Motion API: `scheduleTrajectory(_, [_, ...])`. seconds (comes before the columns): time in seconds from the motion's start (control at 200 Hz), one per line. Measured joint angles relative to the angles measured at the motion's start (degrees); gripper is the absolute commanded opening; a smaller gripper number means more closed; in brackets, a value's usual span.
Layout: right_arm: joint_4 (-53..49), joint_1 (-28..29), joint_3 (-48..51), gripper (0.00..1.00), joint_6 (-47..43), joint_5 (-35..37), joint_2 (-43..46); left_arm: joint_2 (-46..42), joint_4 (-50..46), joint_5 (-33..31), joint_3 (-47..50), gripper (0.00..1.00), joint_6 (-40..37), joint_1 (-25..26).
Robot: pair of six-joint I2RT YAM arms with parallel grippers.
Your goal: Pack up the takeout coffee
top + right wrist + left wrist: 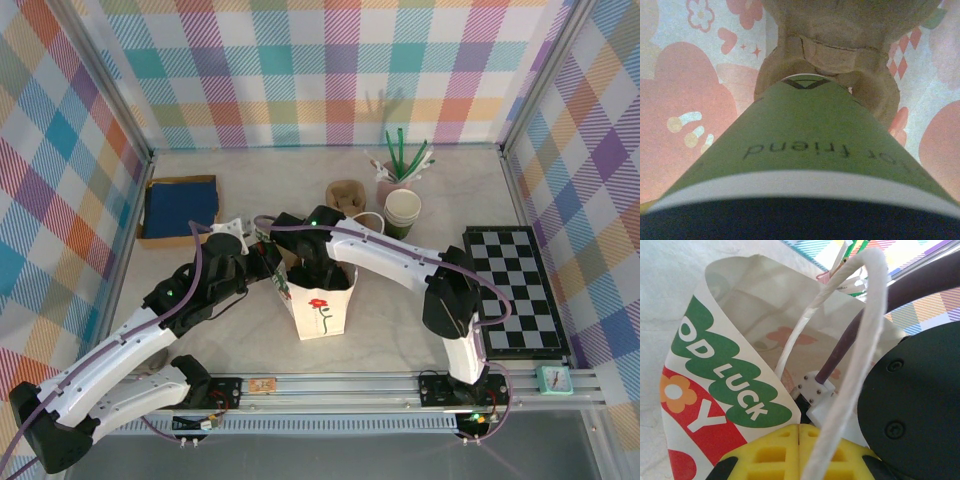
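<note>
Plaid walls of many colours round a pale table (270,170). At far left, a blue tray (180,205) against the wall. Next, left gripper (799,450), yellow fingers pressed together, clenched on the left rim of the white paper bag (322,305), with a white cord handle (871,315) looping past. Bag upright near mid-table, red flower on its front, "LUCK" in green lobes on its side. Sunk into the bag's mouth from the right, right gripper (322,270); cannot tell whether clenched or released. Just below its wrist camera, inside the bag, the takeout coffee (815,130): green wall, black lid (790,220) nearest the lens, foot at a brown pulp holder (840,30) down in the bag. Behind the bag, another pulp carrier (347,193), then a stack of cream-lined cups (403,210) and green stirrers (405,155). At far right, a checkerboard (515,290) and a small teal clock (553,378).
</note>
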State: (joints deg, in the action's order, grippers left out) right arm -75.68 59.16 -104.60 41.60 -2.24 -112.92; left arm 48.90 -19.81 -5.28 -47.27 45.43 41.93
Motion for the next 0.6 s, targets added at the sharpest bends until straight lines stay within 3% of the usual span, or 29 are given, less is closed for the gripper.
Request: scheduleTrajectory(0.6, [3.1,-0.4,3.3,0.45,0.0,-0.9,0.5,0.0,-1.3,-0.4,0.0,0.0,0.0,0.0])
